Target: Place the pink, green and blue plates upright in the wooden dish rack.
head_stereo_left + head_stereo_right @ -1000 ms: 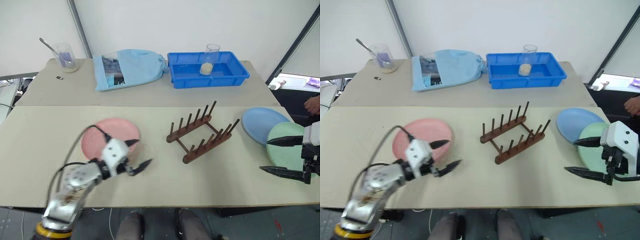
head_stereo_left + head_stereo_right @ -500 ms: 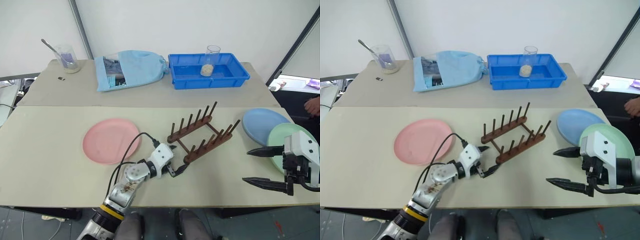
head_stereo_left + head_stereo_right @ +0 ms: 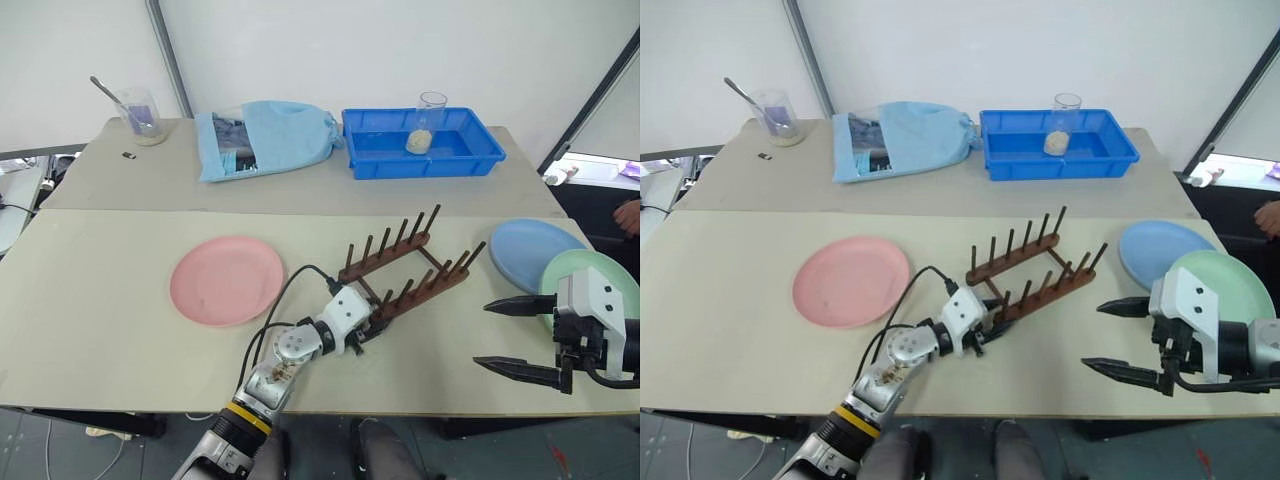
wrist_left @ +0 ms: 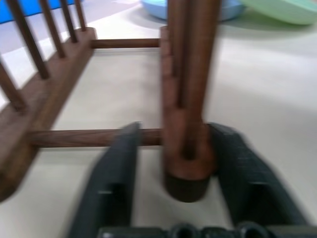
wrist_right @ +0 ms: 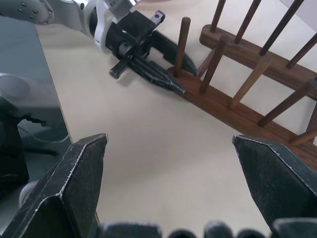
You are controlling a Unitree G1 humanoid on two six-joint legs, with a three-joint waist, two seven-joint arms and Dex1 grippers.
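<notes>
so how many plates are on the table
3: the pink plate lies left of the wooden rack; the blue plate and the green plate overlap at the right edge.

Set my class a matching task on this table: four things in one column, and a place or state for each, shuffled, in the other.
Things:
1. pink plate
2. green plate
3. wooden dish rack
4. blue tray

Places or states:
A. holds a clear cup
B. lies flat, alone, to the left of the wooden dish rack
C. overlaps the blue plate
D. stands with no plate in it

Pairs: 1-B, 2-C, 3-D, 4-A
</notes>
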